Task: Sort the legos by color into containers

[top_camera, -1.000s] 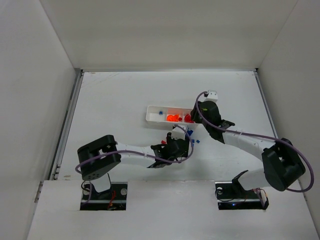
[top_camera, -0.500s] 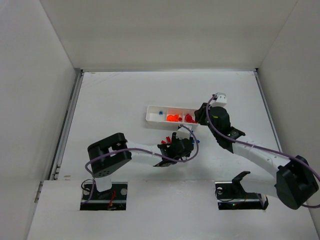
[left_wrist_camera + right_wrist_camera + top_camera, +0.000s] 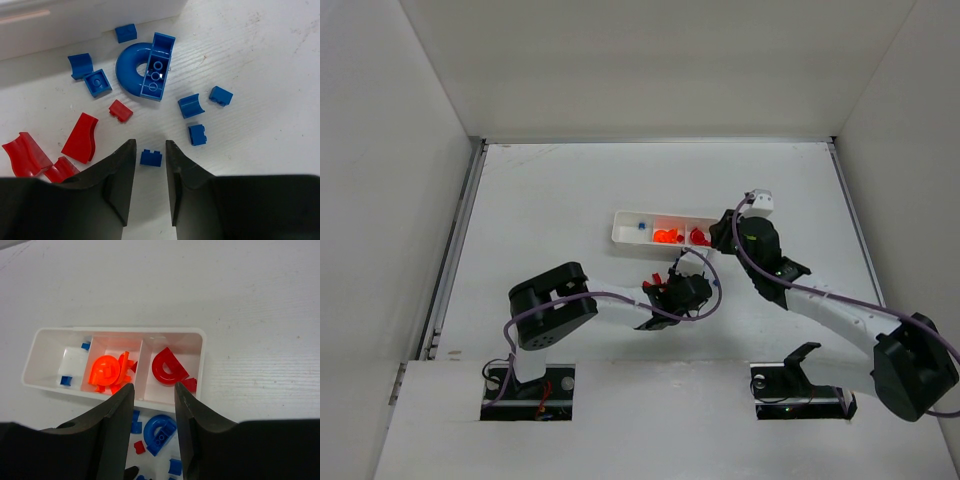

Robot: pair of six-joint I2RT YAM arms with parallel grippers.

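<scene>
Legos [image 3: 127,75], blue and red, lie loose on the table [image 3: 260,60] just near of the white tray [image 3: 120,330]; others sit sorted inside. My left gripper [image 3: 150,145] straddles a small blue brick [image 3: 151,158], not yet gripping; right gripper [image 3: 154,387] hangs released above the tray. An off-centre pinch could flick it away. Leftmost red pieces [image 3: 27,152] are cut off.

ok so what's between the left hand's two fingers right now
A small blue brick lies between the left hand's fingers, touching neither; the left wrist view shows it.
</scene>
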